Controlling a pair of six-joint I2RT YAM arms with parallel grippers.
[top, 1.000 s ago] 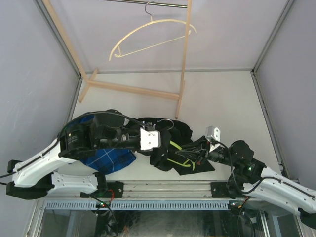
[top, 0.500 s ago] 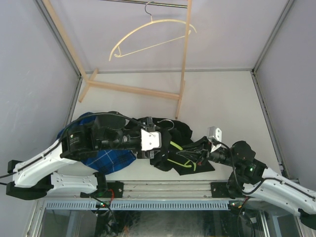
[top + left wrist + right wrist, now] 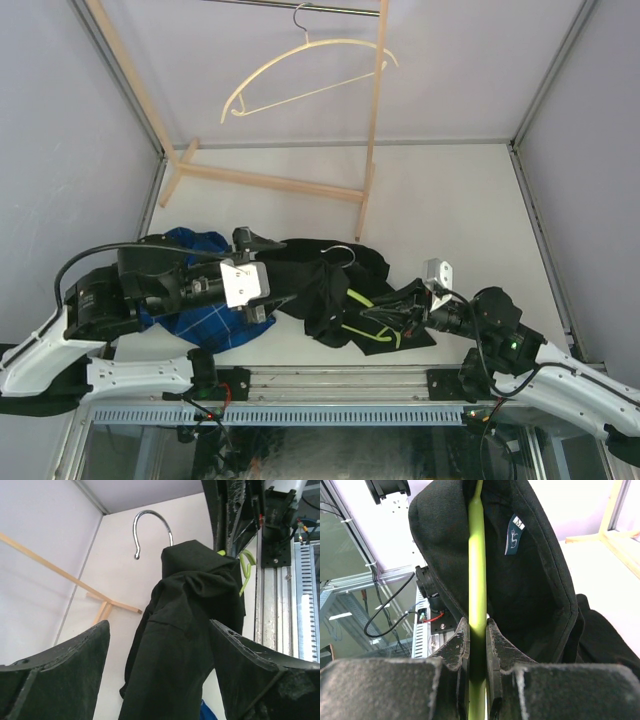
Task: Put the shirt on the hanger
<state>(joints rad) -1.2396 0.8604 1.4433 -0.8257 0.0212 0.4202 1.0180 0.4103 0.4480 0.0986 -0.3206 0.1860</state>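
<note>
Limp matte-black shirt (image 3: 186, 645) draped over thin lime plastic hanger (image 3: 476, 555), curved metal hook (image 3: 135, 535). Right gripper (image 3: 476, 630) pinches hanger bar. Left gripper (image 3: 159, 630), closer-set a second ago, now spread wide, empty, backed away from hanger.

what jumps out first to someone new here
A black shirt bunched on a lime-green hanger at the near edge of the table, the right gripper shut on the hanger. The left gripper is open facing it, beside a blue plaid shirt. At the back, a cream hanger hangs on a wooden rack.
</note>
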